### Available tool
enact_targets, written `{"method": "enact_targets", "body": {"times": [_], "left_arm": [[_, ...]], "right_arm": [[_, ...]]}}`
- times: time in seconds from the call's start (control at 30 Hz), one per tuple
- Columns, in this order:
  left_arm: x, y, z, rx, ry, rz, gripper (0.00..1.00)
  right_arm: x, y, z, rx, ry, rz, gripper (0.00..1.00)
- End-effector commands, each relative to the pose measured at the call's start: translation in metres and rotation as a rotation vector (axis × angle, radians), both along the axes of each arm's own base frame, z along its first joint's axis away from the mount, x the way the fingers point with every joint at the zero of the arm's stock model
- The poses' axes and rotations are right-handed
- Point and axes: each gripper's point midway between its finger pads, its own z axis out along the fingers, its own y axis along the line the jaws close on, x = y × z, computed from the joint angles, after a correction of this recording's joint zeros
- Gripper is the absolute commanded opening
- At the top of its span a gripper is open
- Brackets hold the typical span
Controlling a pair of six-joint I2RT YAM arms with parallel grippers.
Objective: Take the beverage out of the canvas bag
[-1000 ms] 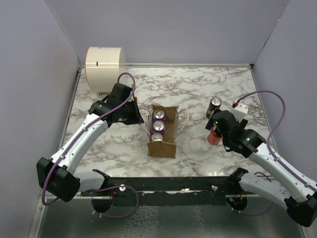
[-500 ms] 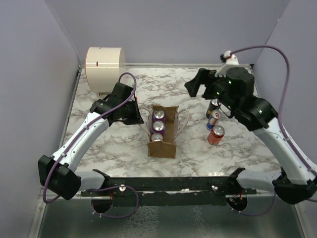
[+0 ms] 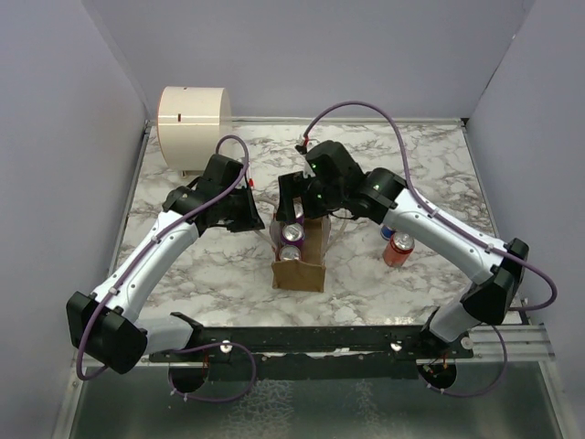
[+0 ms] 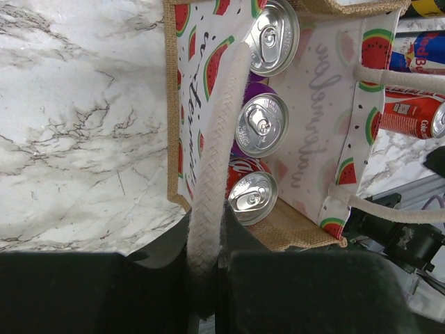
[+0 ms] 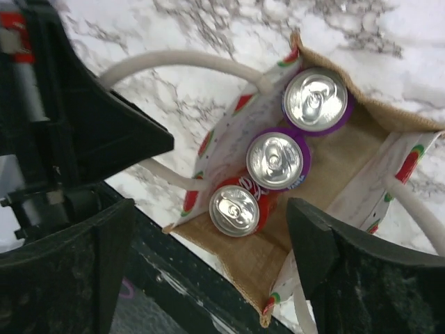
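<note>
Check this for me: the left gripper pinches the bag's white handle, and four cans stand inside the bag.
Not four: three cans stand inside the canvas bag, as the right wrist view shows. The left gripper does pinch the white handle.

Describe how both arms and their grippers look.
The left arm and right arm have glossy white rounded links with black joints and bases; a purple cable loops along each. The left gripper and right gripper have matte black, blocky fingers.
</note>
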Motion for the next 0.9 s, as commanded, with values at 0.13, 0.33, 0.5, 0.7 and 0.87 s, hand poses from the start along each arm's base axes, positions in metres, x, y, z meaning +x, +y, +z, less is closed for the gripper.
{"method": "enact_targets", "body": {"times": [0.13, 0.33, 0.5, 0.7, 0.87], "left_arm": [[0.002, 0.004, -0.001, 0.011, -0.013, 0.018, 0.00], [0.005, 0.002, 0.001, 0.011, -0.009, 0.006, 0.00], [0.002, 0.004, 0.003, 0.017, -0.015, -0.001, 0.00], [-0.002, 0.005, 0.000, 0.013, -0.008, -0.005, 0.00], [-0.006, 0.006, 0.001, 0.012, -0.011, -0.018, 0.00]], "right_arm": [[-0.011, -0.027, -0.067, -0.184, 0.184, -0.156, 0.82], [-0.007, -0.008, -0.089, -0.157, 0.263, -0.189, 0.80], [-0.001, 0.002, -0.111, -0.175, 0.315, -0.237, 0.80], [0.007, 0.011, -0.133, -0.206, 0.344, -0.258, 0.85], [0.014, 0.011, -0.151, -0.255, 0.364, -0.311, 0.90]]}}
